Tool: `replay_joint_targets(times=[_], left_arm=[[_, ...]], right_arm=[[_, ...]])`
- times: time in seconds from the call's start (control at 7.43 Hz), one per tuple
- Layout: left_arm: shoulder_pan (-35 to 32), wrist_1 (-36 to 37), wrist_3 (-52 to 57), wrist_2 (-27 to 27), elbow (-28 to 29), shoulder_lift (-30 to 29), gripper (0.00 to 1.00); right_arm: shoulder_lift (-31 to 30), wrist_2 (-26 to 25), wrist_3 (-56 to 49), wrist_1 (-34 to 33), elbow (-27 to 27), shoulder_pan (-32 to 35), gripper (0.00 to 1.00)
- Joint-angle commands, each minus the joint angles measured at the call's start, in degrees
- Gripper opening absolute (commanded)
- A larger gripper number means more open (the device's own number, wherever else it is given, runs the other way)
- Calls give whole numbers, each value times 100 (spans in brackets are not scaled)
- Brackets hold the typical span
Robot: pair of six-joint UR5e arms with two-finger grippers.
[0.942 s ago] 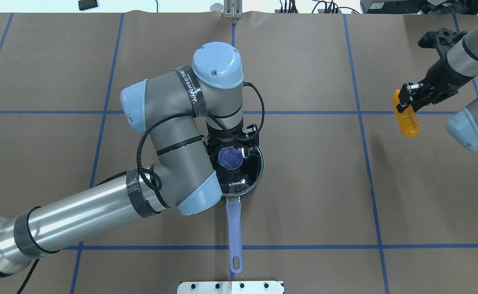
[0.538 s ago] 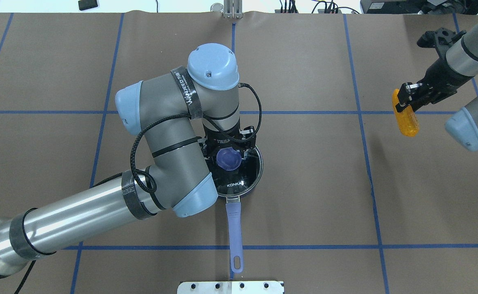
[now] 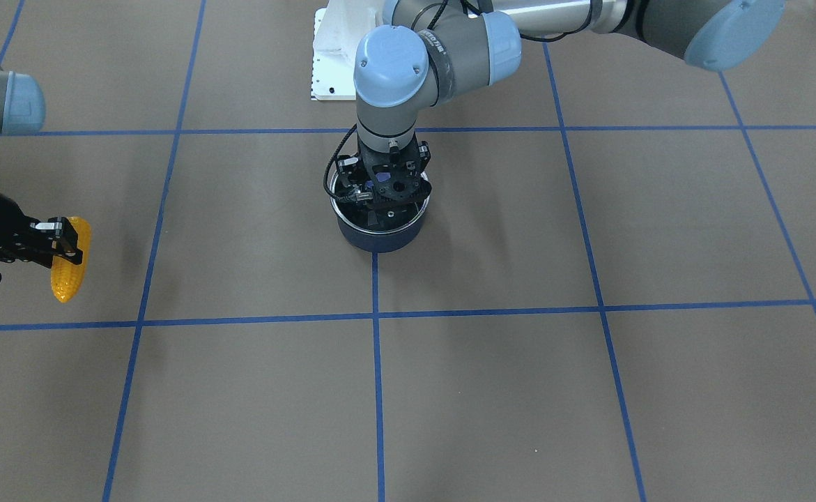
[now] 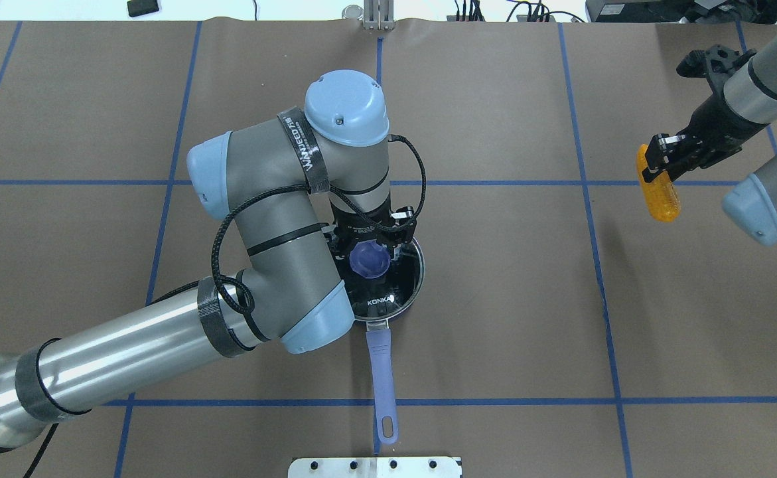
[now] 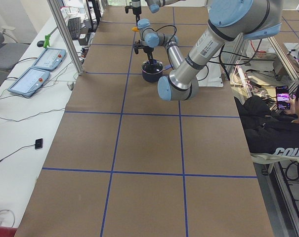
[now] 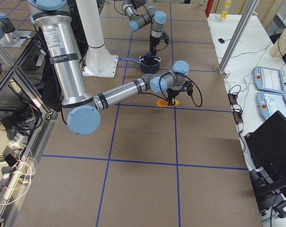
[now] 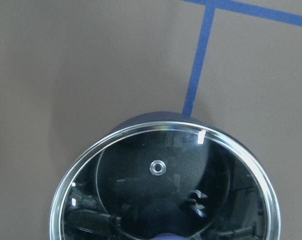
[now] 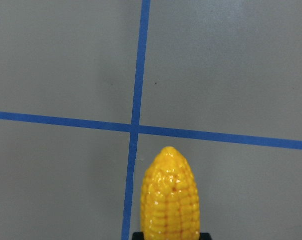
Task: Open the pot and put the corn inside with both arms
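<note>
Above the pot point(image 3: 380, 238), left gripper point(image 4: 369, 255) straddles the lid knob point(image 4: 369, 261), clamping unclear; well right, right gripper point(image 4: 657, 166) pinches the corn point(image 4: 662, 196).

Our left arm point(image 4: 162, 345) bends at the elbow, and its wrist points straight down. Our left gripper point(image 4: 369, 254) has a finger on each side of the lid knob point(image 4: 368, 262); we cannot tell if it squeezes. Our right gripper point(image 4: 655, 162) pinches the corn point(image 4: 661, 199) tight.
</note>
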Motion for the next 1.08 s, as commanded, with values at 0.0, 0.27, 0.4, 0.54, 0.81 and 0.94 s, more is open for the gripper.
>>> replay_joint_targets(times=[0.0,0.27,0.4,0.54,0.81,0.94], left_arm=[[0,201,9,-9,-284,8,55],[-26,711,96,-9,-768,60,55],[-52,686,175,-18,-1135,461,55],[-79,695,541,0,-1922,1196,55],[-350,721,1166,-9,-2710,1991,55],[-517,721,1473,-18,-2965,2377,55]], right_arm=[[100,9,70,-17,-51,-3,8],[546,9,97,-525,-69,-21,8],[845,9,105,-823,-69,-30,8],[1056,0,297,-992,-69,-73,8],[1382,-61,920,-993,-60,-327,8],[1610,-288,1279,-993,-60,-494,8]])
